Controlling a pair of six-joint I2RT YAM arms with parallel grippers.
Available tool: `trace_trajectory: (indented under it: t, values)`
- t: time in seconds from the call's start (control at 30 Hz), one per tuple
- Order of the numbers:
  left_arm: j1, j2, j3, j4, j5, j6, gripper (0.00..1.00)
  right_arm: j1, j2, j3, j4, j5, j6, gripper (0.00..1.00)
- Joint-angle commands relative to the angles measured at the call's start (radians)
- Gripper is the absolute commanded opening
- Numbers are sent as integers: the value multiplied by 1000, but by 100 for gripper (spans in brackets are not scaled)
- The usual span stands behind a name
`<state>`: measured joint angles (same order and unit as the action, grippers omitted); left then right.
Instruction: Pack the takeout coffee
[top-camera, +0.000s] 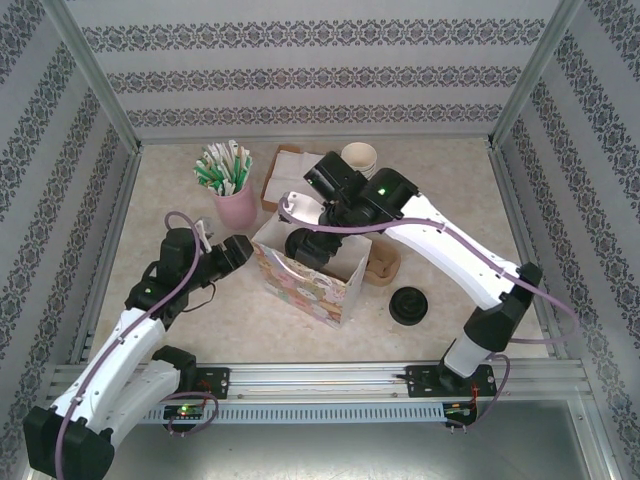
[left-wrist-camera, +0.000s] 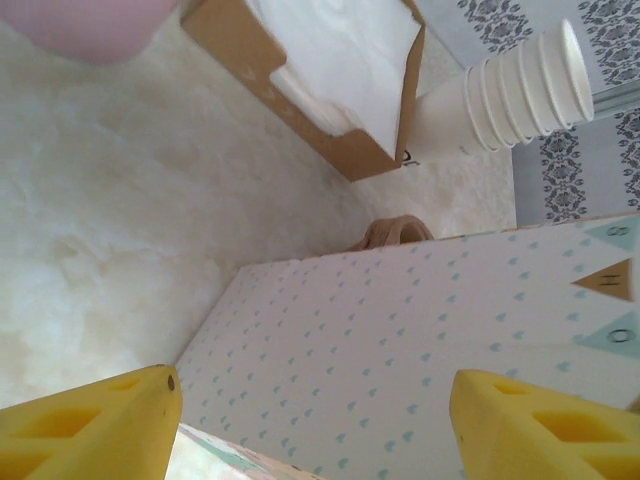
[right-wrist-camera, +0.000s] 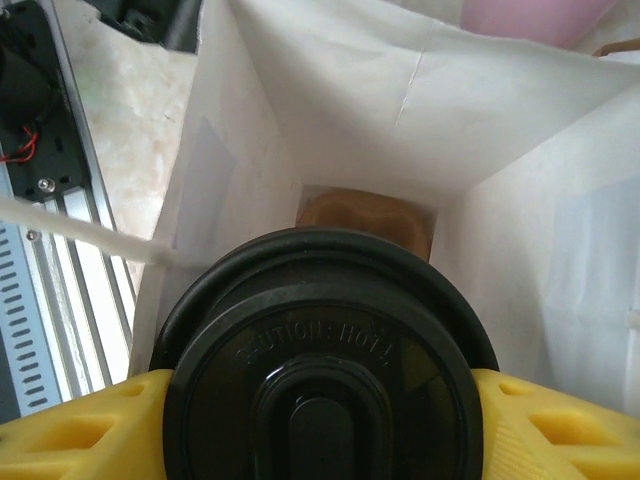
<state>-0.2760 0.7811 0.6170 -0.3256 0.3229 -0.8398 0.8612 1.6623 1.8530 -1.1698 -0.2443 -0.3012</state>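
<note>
**1. Loose black lid** (top-camera: 410, 305). Lies on the table nearer than the gift bag (top-camera: 312, 290) and to its right, well apart. It has no cup and is not the item to pack.

**2. Gift bag.** Patterned paper with a white interior, standing upright and open-mouthed. A brown cardboard piece (right-wrist-camera: 365, 222) lies on its floor.

**3. Left gripper** (top-camera: 236, 250). Sits just beside the bag's left wall. Its yellow fingers (left-wrist-camera: 90, 425) are spread apart with nothing between them. Whether it touches the bag cannot be told.

**4. Takeout coffee** (right-wrist-camera: 320, 385). Sits in the bag's mouth, lid up, above the bag's floor.
- The right gripper (top-camera: 303, 246) carries it, closed on it from both sides at lid level.
- The cup wall is hidden beneath the lid.
- Handling, as judged:
  - Whether it is filled cannot be told. If filled, it is top-heavy and liable to slosh.
  - The paper wall is soft and would dent under a hard squeeze.
  - The lid is stiff, smooth and only press-fitted, so a grip on the lid alone could slip or pop it off.
  - The best hold is just under the lid's rim, where the rolled lip stiffens the cup, with the cup kept upright.

**5. Brown cup holder** (top-camera: 383, 262). Just beside the bag's right wall.

**6. Pink cup** (top-camera: 237, 207) holding green-and-white straws (top-camera: 224, 165). Beyond the bag, to its left.

**7. Napkin box** (top-camera: 288, 172). Brown card, beyond the bag.

**8. Stack of white cups** (top-camera: 360, 158). Farthest beyond the bag, to the right of the box.
</note>
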Motion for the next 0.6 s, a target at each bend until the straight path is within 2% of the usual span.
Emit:
trace_trajectory:
  t: [0.0,0.3,0.57]
  values:
    - [-9,-13,61,-99,-82,95,73,2,26,48,-40,9,-38,63]
    - [-9,-5,97,-86,-79,107,74,16,83,98,-64,70,-29,63]
    - [-9,-3,107,-60,-52,106,74,9,54,92,-15,63,-7,62]
